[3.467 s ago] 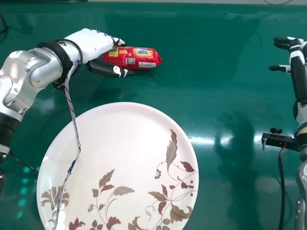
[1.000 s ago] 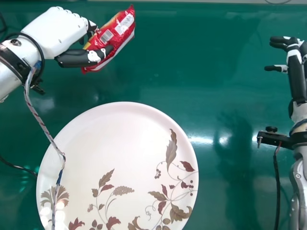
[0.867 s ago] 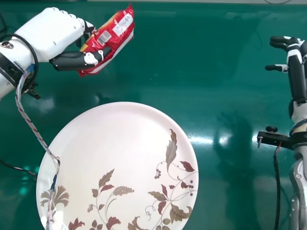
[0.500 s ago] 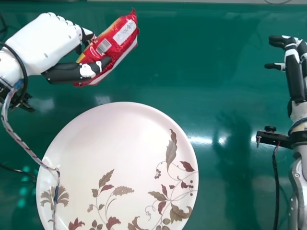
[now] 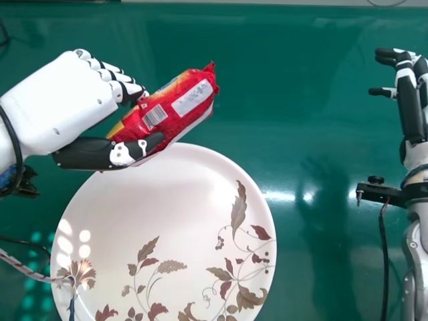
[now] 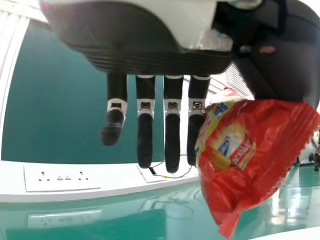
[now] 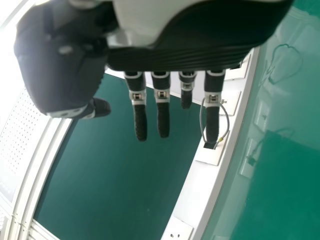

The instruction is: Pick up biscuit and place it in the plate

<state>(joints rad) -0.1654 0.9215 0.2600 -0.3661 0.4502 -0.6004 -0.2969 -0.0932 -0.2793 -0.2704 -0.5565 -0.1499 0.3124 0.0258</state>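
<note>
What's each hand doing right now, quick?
Left hand: closed on the red biscuit packet, pinching it between fingers and thumb.
Right hand: open and empty, fingers extended.

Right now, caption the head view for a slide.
Left hand pinching a red biscuit packet above the far rim of a leaf-patterned white plate, right hand open.
</note>
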